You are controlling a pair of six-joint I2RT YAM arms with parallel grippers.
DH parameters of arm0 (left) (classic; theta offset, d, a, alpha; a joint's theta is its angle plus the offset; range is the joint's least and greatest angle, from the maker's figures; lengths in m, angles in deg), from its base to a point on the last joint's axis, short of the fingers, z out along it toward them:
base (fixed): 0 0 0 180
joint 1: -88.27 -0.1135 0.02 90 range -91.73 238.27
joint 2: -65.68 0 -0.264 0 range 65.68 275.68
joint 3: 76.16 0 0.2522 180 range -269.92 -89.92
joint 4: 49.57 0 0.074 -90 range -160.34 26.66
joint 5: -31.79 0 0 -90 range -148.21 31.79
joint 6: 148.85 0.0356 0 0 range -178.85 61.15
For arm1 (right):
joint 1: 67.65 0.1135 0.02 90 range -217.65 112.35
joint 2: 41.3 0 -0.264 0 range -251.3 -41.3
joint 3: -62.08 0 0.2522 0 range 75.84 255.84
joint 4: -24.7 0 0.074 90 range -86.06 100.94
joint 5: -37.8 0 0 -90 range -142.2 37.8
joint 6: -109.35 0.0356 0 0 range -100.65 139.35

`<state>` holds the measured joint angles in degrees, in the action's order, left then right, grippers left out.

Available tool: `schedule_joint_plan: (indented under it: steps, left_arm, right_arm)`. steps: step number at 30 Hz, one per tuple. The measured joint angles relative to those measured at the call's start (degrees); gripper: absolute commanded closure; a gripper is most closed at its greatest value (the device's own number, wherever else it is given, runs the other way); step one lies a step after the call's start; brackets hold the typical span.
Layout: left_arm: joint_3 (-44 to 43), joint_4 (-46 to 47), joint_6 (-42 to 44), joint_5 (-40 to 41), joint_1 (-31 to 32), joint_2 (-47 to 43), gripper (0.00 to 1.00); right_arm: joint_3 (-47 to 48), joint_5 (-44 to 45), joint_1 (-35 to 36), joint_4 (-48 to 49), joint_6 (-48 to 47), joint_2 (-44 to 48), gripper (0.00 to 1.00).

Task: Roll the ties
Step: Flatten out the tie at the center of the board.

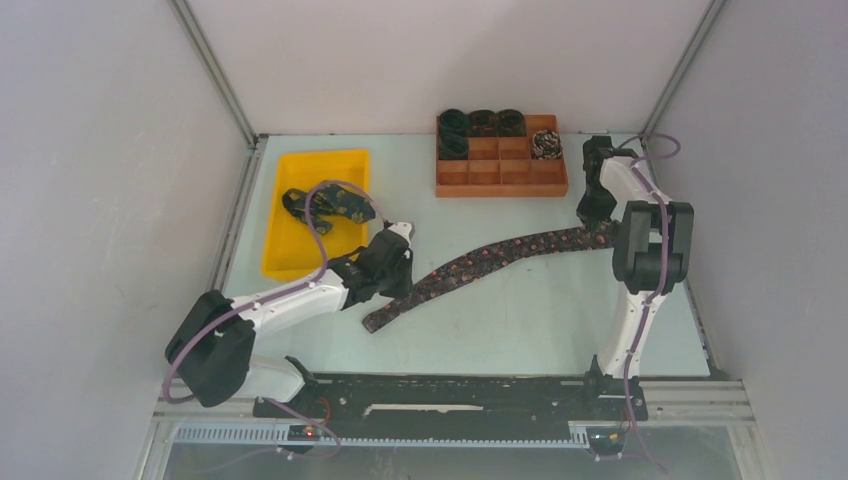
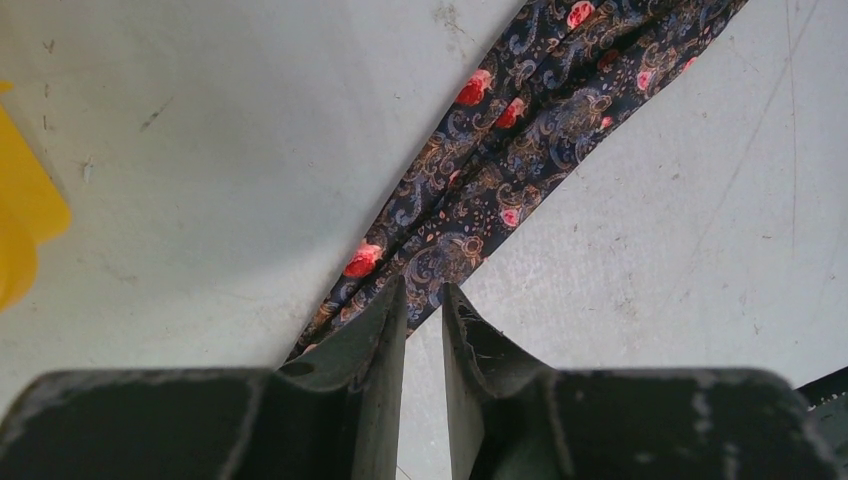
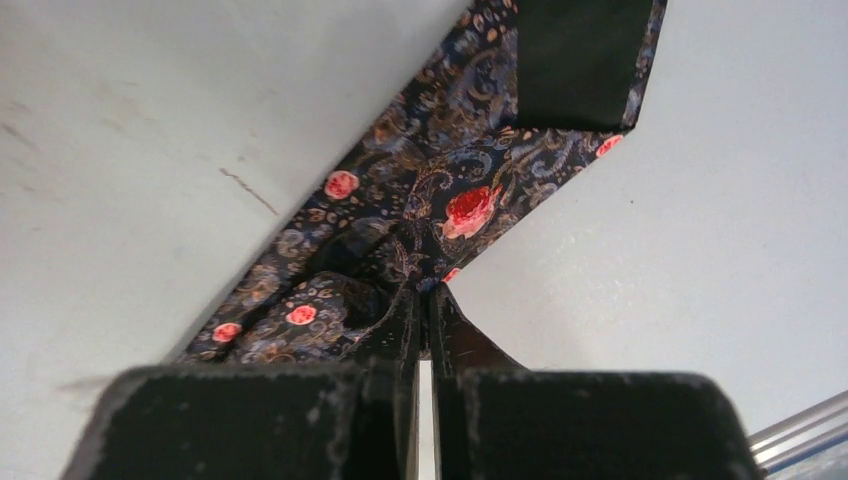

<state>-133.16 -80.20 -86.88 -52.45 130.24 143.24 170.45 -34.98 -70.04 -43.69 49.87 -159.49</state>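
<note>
Now the long dark rose-patterned fabric necktie [image 1: 480,262] lies stretched across the pale table [image 1: 540,330]. The right gripper [image 3: 426,300] is clamped on it near its right-hand end, with fabric bunching at the tips. The left gripper [image 2: 425,300] stands slightly apart at the tie's edge, nothing between its jaws. Coiled dark ties [image 1: 482,122] sit in the wooden compartment box [image 1: 500,178].

Expect even, diffuse white light in the overhead view. The table [image 1: 520,320] reads pale and bright, with no glare and only faint, soft-edged shadows beside the arms. In the wrist views, the left gripper [image 2: 424,300] and the right gripper [image 3: 428,300] sit close to the lens and look dark and slightly soft. The tie [image 3: 440,200] pattern stays sharp. The yellow tray [image 2: 20,220] at the left wrist view's edge is blurred.
</note>
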Motion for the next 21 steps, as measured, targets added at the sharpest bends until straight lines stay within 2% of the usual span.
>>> schedule_joint_plan:
  steps: [4, 5, 8, 9, 12, 18, 21]
  left_arm:
    - [0.11, 0.04, -0.02, 0.0, 0.0, -0.26, 0.72]
    - [0.11, 0.04, -0.02, 0.0, 0.0, -0.35, 0.71]
    - [0.11, 0.02, -0.04, 0.04, 0.0, -0.52, 0.71]
    - [0.11, -0.04, -0.07, 0.07, 0.0, -0.5, 0.71]
    - [-1.01, -1.51, -0.39, 0.13, 0.0, 0.44, 0.71]
    - [-9.86, -6.03, -0.46, 0.09, 0.0, 7.56, 0.71]
    - [-16.61, -8.31, -0.46, 0.17, 0.0, 12.35, 0.72]
  right_arm:
    - [-2.27, 0.24, -0.31, 0.35, 0.35, -0.24, 0.99]
    - [-2.32, 0.24, -0.39, 0.61, 0.33, -0.46, 0.96]
    - [-2.32, 0.5, -0.55, 2.16, 0.13, -1.42, 0.77]
    - [-2.32, 0.57, -0.59, 2.6, -0.07, -1.75, 0.68]
    - [-2.58, 0.61, -0.57, 3.52, -0.85, -2.05, 0.55]
    - [-4.61, 0.92, -0.28, 4.44, -1.68, -0.57, 0.45]
    - [-8.57, 1.64, 0.55, 4.57, -1.92, 4.31, 0.43]
